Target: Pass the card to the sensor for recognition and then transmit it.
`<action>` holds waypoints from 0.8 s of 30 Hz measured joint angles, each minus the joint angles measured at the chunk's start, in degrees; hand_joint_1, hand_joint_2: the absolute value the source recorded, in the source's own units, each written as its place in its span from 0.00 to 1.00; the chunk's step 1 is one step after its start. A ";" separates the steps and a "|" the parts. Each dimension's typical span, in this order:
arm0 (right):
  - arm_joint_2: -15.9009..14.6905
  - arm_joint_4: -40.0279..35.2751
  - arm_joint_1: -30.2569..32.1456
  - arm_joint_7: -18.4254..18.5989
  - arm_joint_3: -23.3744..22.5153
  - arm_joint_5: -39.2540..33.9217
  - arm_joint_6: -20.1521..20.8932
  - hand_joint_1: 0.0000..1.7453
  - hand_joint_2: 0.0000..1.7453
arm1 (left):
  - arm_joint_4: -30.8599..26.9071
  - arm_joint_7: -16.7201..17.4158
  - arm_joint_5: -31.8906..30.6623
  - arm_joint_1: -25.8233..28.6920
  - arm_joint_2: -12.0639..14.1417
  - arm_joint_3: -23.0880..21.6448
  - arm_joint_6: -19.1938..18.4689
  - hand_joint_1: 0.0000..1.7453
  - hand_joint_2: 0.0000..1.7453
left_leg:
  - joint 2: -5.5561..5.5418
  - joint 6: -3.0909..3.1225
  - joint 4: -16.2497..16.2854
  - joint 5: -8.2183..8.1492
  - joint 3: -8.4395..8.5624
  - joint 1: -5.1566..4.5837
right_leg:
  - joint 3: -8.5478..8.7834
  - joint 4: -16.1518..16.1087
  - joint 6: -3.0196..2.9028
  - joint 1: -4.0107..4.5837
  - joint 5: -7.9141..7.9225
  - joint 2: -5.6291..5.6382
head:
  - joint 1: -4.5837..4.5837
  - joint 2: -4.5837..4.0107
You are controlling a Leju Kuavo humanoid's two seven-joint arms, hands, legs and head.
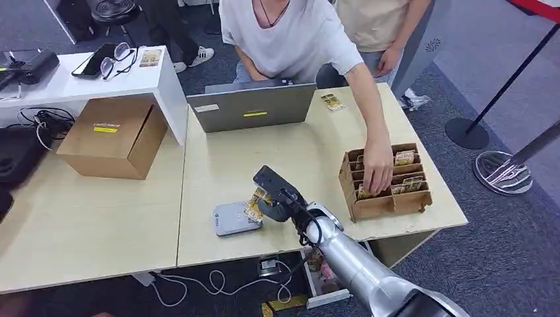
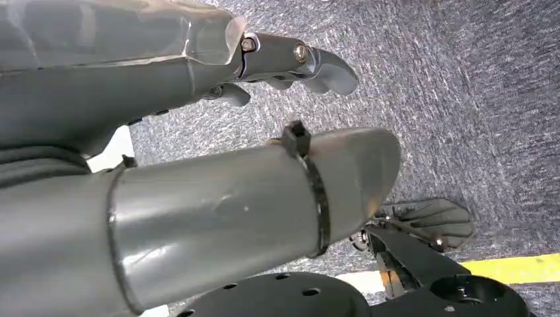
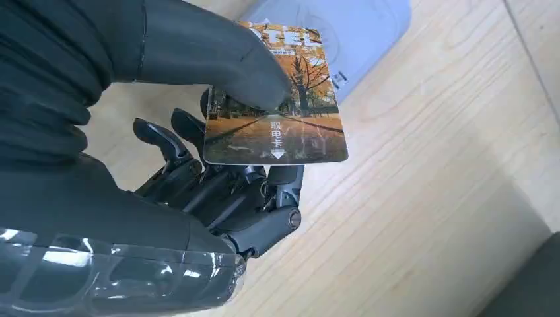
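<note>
Right hand [image 1: 274, 201] gripping a glossy rectangular card printed with an autumn tree-lined road [image 3: 274, 99], thumb [image 3: 218, 56] pressed on the printed face, darker fingers [image 3: 224, 188] curled behind it. Card held at the right edge of the flat, rounded pale grey sensor pad [image 1: 236, 218]; in the right wrist view, far end of the card overlapping the pad's corner [image 3: 356, 33]. Contact or small gap between card and pad: cannot tell.

Key relation: pad directly left of the right hand, just beside it. Card's long axis pointing from the hand out toward the pad. Judged step: presenting the card for recognition, roughly mid-task, with the handover not yet done. Next move probably a short carry further over the pad's centre, card kept flat-faced to it.

Left hand [image 2: 290, 59] hanging over grey carpet, nothing in it, fingers slightly bent but apart. Right hand therefore the one placed for both steps.

Right of the pad: slotted brown wooden card box [image 1: 386, 185] with more cards standing in its compartments, a person's hand [image 1: 378, 170] reaching into it. Beyond the pad: grey laptop [image 1: 251, 109], lid toward the robot. Left of the pad: closed brown cardboard box [image 1: 113, 135].

Risk, as judgement: thumb-only pinch near one end, so card may pivot when tilted.
</note>
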 joint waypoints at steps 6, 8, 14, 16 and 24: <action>0.00 1.27 1.12 0.26 -0.88 0.46 0.07 1.00 1.00 | 0.00 0.00 0.00 -0.01 -0.15 0.00 0.09 0.00 0.00 | 0.00 0.00 0.00 0.00 -0.02 0.00 | 0.00 0.00 0.00 0.00 0.00 0.00 | -0.02 0.00; 0.11 1.69 1.27 0.55 -0.90 0.74 0.44 1.00 1.00 | 0.00 0.00 -0.02 -0.01 -0.20 0.00 -0.04 0.00 0.00 | 0.00 0.00 0.00 0.00 -0.02 0.00 | 0.00 0.00 0.00 0.00 0.00 0.00 | -0.02 0.00; 0.96 2.82 1.35 1.29 -0.90 2.16 1.37 1.00 1.00 | 0.00 0.26 -0.02 -0.02 -0.22 0.00 -0.35 0.00 0.00 | 0.01 0.00 0.00 0.00 -0.01 0.01 | 0.00 0.00 0.00 0.00 0.00 0.00 | -0.02 0.00; 1.31 3.11 1.34 1.49 -0.90 2.69 1.66 1.00 1.00 | 0.00 0.50 -0.02 -0.04 -0.22 0.00 -0.44 0.00 0.00 | 0.01 0.00 0.00 0.00 -0.01 0.01 | 0.00 0.00 0.00 0.00 0.00 0.01 | -0.02 0.00; 2.62 4.07 1.23 2.47 -0.81 3.94 2.82 1.00 1.00 | 0.00 0.74 -0.02 -0.06 -0.20 0.00 -0.61 0.00 0.00 | 0.01 0.00 0.00 0.00 -0.02 0.01 | 0.01 0.00 0.00 0.00 0.00 0.00 | 0.00 0.00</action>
